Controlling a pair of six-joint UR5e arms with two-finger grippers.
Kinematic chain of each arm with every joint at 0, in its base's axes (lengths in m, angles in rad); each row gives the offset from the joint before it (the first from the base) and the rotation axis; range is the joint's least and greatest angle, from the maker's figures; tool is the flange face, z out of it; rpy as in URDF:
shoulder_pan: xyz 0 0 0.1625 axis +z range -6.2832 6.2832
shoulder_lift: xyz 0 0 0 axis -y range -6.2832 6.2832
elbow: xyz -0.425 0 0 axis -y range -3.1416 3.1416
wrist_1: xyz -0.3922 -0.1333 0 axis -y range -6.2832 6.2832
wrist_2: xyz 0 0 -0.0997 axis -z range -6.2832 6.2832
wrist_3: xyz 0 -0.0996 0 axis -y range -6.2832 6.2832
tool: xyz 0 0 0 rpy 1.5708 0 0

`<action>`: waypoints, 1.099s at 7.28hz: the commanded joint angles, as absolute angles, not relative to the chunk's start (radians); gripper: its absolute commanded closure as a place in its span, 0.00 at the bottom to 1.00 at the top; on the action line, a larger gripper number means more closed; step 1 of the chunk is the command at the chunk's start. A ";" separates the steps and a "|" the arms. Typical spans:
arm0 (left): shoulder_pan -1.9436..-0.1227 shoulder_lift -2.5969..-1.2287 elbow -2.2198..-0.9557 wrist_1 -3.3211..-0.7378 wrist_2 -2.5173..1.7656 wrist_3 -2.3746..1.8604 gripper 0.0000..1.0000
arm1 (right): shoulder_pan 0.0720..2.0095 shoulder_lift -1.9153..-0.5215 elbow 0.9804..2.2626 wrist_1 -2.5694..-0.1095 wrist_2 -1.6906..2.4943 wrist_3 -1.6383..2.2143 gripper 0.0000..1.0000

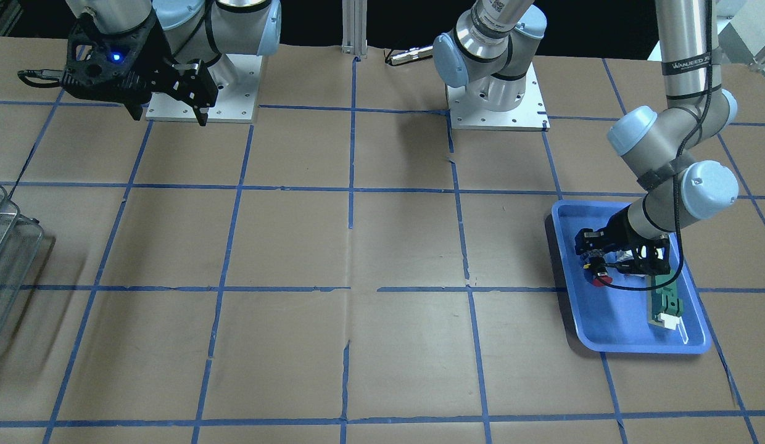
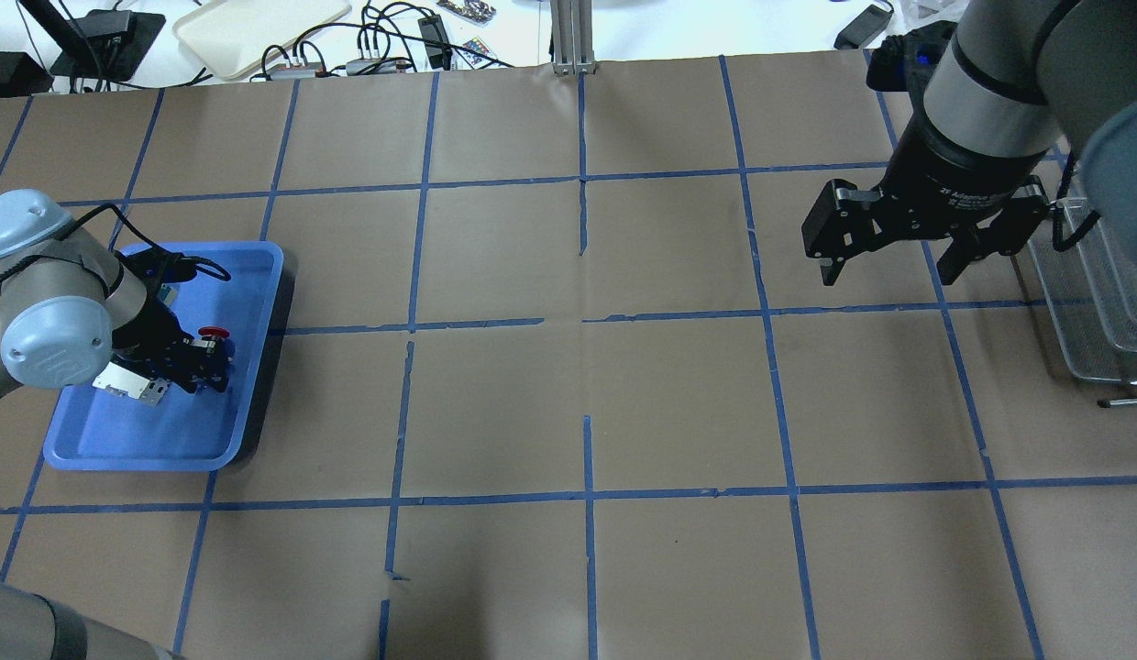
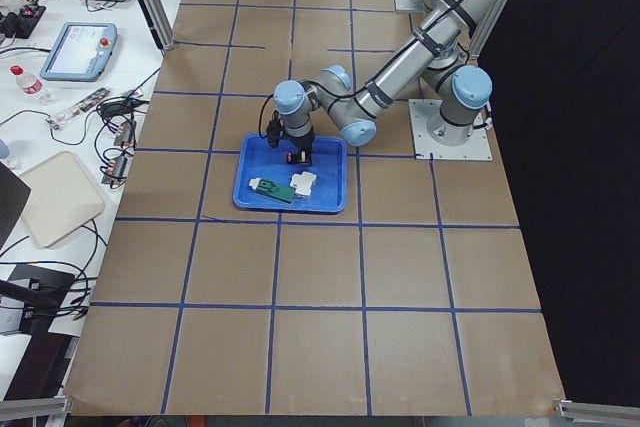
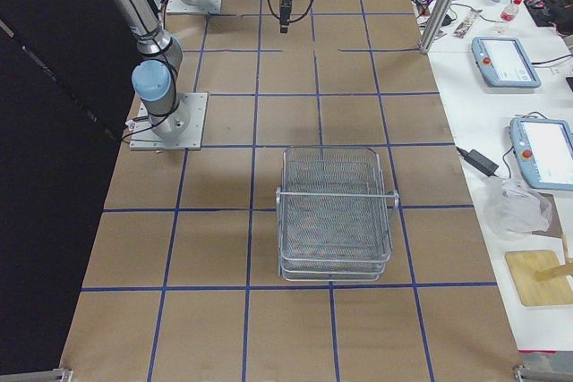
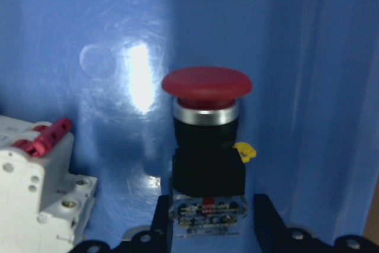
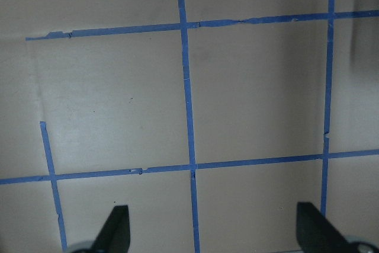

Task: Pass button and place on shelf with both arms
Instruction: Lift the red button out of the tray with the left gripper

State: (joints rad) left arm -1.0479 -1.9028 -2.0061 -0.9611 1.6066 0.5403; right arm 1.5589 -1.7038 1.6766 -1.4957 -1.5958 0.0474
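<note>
The button point(image 5: 206, 124), with a red cap, a black body and a clear rear block, lies in the blue tray point(image 2: 137, 442). It also shows in the front view point(image 1: 601, 280) and the overhead view point(image 2: 211, 332). My left gripper point(image 5: 208, 222) is low in the tray, its two fingers closed in against the button's rear block. My right gripper point(image 2: 888, 273) is open and empty, high over the table on the other side, next to the shelf point(image 2: 1096, 302). The shelf is a silver wire-mesh rack, seen whole in the exterior right view point(image 4: 336, 212).
A white blocky part with red marks point(image 5: 41, 188) lies in the tray just left of the button. A flat green part point(image 1: 663, 302) lies nearer the tray's front end. Brown paper with a blue tape grid covers the table point(image 2: 587, 394) between tray and shelf.
</note>
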 commanded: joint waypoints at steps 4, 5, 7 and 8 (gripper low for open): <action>-1.077 -1.824 -1.961 -0.972 1.671 0.893 1.00 | 1.560 -1.707 1.677 -1.506 -1.594 0.055 0.00; -1.089 -1.792 -1.957 -0.979 1.667 1.073 1.00 | 1.559 -1.700 1.675 -1.511 -1.595 0.061 0.00; -1.164 -1.749 -1.954 -0.985 1.574 1.367 1.00 | 1.522 -1.697 1.675 -1.514 -1.481 0.271 0.00; -1.225 -1.743 -1.935 -0.985 1.566 1.412 1.00 | 1.502 -1.692 1.674 -1.517 -1.424 0.329 0.00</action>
